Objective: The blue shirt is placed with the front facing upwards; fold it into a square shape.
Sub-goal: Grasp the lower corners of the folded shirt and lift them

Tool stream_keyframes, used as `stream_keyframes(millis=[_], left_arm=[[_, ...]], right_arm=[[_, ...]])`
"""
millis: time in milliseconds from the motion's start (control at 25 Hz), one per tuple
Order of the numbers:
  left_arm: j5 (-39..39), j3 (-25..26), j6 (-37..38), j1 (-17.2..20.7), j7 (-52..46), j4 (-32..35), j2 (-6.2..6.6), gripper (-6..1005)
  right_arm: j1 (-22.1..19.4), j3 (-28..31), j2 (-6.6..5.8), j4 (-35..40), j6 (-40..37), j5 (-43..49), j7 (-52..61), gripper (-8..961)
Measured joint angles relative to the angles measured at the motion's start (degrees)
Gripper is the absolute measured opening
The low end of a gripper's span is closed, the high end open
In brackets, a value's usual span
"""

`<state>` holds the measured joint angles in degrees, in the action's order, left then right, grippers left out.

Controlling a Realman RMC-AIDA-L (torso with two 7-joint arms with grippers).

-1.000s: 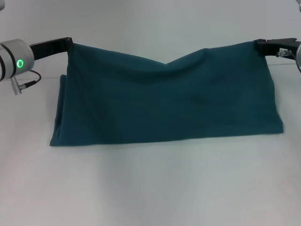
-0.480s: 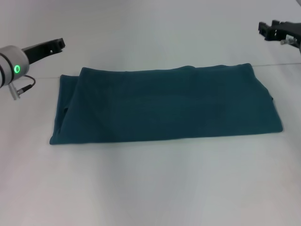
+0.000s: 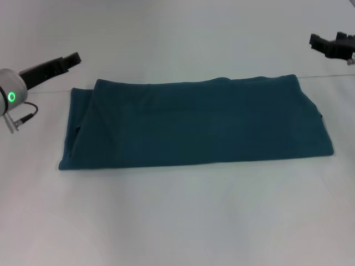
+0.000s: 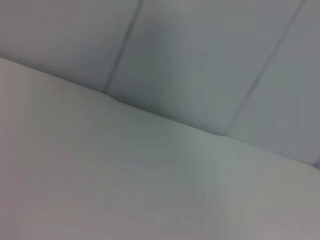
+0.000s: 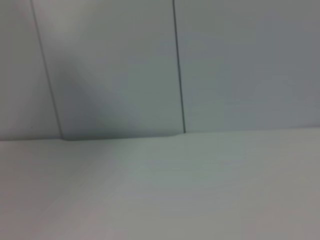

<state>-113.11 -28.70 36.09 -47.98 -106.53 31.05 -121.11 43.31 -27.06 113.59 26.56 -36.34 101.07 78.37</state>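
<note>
Dark teal-blue cotton shirt (image 3: 194, 124), dropped a second ago, lies folded mid-frame on white table (image 3: 177, 221); left gripper (image 3: 71, 57) and right gripper (image 3: 324, 43) apparently spread, empty, at upper corners

A plain white table (image 3: 177, 221) meets a panelled wall (image 5: 240, 65).

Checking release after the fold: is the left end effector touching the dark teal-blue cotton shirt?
Apart. The head view shows white table between the left end effector and the shirt.
</note>
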Motion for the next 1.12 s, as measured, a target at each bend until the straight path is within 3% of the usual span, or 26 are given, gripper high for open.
stream_keyframes(millis=[200,560,840,1120], left_arm=[[-0.2,-0.9,8.7,3.5,0.0,3.5,-0.19,729],[-1.2,-5.8,17.9,11.0,-2.3,9.4,-0.57,950],[-5.6,-6.0,23.7,13.5,-2.9,12.2,-0.5,949],[-8.4,-5.7,23.8,14.4,-3.0,12.9,-0.53,950]], right_arm=[[-5.1,-0.4,-0.02,2.7,-9.2,0.1,3.9,745],[-12.2,-4.3,-0.97,10.2,-19.3,8.8,20.4,741],[-14.5,-4.5,-2.04,17.3,-29.7,21.4,36.2,734],[-15.4,-4.0,-3.4,17.9,-36.0,25.4,42.8,734]])
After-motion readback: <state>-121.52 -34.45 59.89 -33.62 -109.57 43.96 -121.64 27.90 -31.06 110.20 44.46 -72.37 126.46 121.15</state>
